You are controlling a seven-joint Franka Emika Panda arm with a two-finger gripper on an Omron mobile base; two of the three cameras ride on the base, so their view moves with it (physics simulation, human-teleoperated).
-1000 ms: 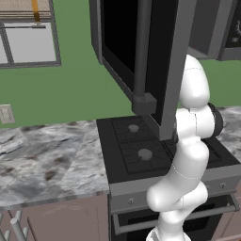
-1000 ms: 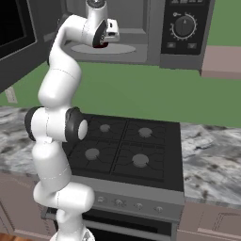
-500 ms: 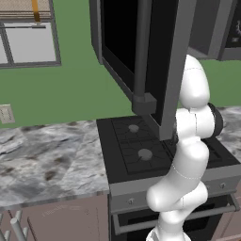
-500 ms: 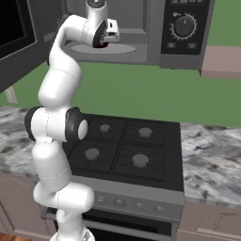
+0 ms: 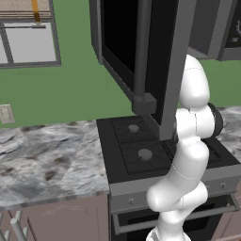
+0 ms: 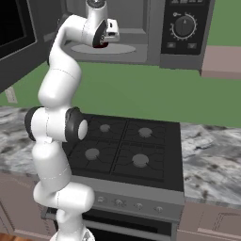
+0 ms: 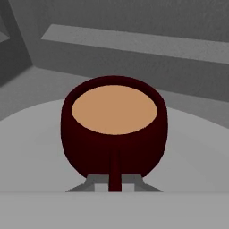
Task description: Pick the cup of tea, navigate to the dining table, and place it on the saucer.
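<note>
Cup of tea [image 7: 114, 129]: maroon, small, probably light and rigid but glazed-slick, brimming with tan liquid, so tilt means spill. Sitting on the pale turntable [image 7: 40, 147] inside the open microwave [image 6: 141, 28], above the black stove [image 6: 127, 150]. Handle at 6 o'clock in the hand view, pincer [image 7: 114, 185] open around it. Thin handle looks like the only decent hold, so probably wobbly.
</note>
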